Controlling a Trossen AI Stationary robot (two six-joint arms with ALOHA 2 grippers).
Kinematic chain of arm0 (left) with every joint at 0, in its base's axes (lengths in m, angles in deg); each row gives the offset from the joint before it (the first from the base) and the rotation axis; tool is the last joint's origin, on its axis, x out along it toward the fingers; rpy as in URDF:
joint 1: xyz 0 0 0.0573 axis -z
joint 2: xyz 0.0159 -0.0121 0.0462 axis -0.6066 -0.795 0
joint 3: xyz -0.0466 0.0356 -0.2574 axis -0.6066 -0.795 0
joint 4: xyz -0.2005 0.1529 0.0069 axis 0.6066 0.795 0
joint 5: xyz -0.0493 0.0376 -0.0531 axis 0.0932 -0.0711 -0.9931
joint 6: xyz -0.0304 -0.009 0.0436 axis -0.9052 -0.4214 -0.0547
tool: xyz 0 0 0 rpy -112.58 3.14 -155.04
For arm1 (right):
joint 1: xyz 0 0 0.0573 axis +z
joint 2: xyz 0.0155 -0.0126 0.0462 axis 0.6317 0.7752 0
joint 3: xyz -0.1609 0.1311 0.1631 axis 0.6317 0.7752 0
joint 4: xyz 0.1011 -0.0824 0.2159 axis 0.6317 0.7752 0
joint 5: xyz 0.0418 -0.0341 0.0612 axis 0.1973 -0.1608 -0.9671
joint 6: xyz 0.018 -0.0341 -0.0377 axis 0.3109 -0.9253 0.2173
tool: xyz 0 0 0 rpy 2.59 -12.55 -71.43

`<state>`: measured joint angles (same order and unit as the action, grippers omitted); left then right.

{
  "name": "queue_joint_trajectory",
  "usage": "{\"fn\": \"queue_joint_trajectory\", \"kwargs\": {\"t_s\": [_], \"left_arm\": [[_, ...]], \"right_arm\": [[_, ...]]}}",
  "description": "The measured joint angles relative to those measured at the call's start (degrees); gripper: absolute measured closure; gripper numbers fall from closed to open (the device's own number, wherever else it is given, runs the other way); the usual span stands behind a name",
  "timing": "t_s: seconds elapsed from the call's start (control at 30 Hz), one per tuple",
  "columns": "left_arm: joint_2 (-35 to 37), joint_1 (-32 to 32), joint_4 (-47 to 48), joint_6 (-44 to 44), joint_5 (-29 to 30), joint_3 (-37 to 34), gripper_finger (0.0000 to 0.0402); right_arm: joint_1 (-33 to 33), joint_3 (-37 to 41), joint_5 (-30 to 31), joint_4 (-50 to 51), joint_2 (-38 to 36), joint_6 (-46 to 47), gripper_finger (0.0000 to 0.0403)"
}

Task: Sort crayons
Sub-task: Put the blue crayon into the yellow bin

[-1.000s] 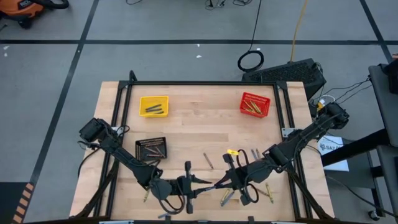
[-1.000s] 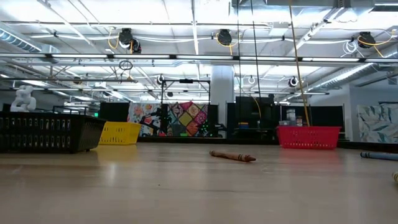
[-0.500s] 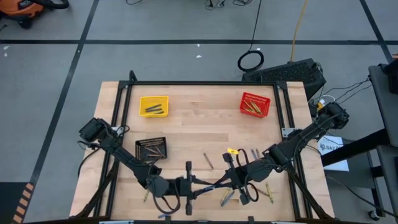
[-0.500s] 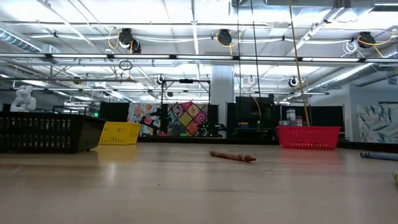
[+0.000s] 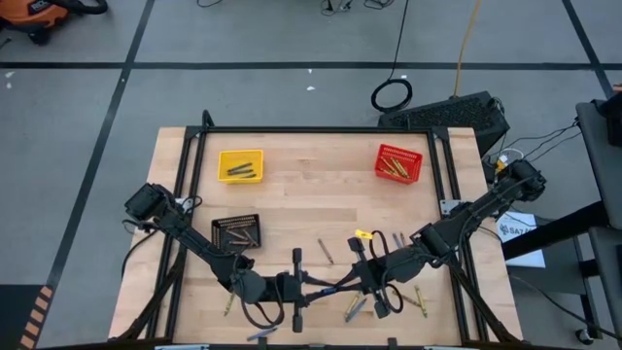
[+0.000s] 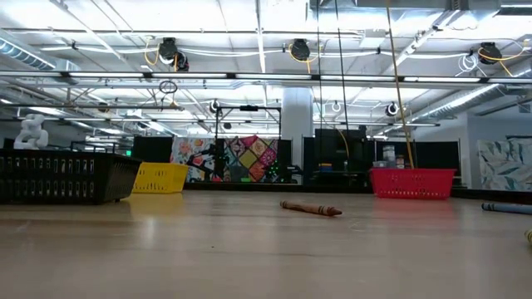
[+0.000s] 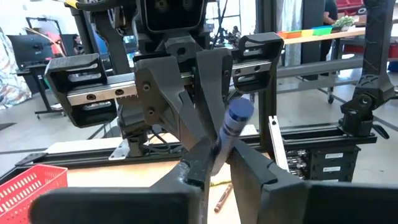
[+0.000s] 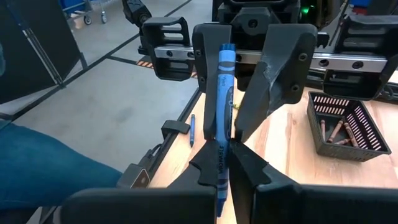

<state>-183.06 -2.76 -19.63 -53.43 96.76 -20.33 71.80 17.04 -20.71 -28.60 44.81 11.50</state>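
Observation:
A blue crayon point(image 8: 222, 93) is held slanting over the table's near middle, with both grippers shut on it, tip to tip. My right gripper point(image 8: 226, 168) reaches in from the right and my left gripper point(image 7: 217, 163) from the left. In the high view they meet at the blue crayon point(image 5: 328, 286). Other crayons lie loose on the wood: a brown one point(image 6: 310, 208), some point(image 5: 398, 239) near the right arm and some point(image 5: 355, 309) by the near edge. My left gripper pinches the crayon point(image 7: 217, 151) between its two fingers, coming in level from the table's left, fingers across the stick. The crayon's blunt end point(image 7: 239, 112) sticks up above them. My right gripper pinches the crayon's lower half point(image 8: 218, 163) between its two fingers, coming nearly level from the table's right, fingers across the stick. The crayon slants between the two grippers, lifted clear of the table, its upper end point(image 8: 225, 55) reaching up between the left gripper's fingers.
A yellow basket point(image 5: 240, 164) stands far left, a red basket point(image 5: 398, 162) far right and a black basket point(image 5: 236, 231) with brown crayons at mid left. A person in blue point(image 8: 43, 165) is beside the table's near edge.

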Motion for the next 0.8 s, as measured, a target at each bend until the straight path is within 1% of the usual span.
{"fn": "queue_joint_trajectory", "kwargs": {"t_s": [0.13,0.17,0.53,0.73,0.8], "left_arm": [[0.0,0.0,0.0,0.0,-0.1,0.0,0.0389],[0.0,0.0,0.0,0.0,-0.1,0.0,0.0392],[0.0,-0.1,0.2,0.0,-0.1,0.0,0.0393],[0.0,-0.1,0.2,0.3,0.0,0.0,0.0393],[0.0,-0.2,-0.1,0.7,0.2,0.0,0.0393]], "right_arm": [[0.0,0.0,0.0,0.0,0.0,0.0,0.0403],[0.0,0.0,0.0,0.0,0.0,0.0,0.0403],[0.0,0.0,0.0,0.6,0.0,-0.1,0.0399],[0.0,0.0,0.2,0.6,0.1,-0.1,0.037],[0.0,0.0,1.8,0.6,0.1,-0.1,0.0354]]}}
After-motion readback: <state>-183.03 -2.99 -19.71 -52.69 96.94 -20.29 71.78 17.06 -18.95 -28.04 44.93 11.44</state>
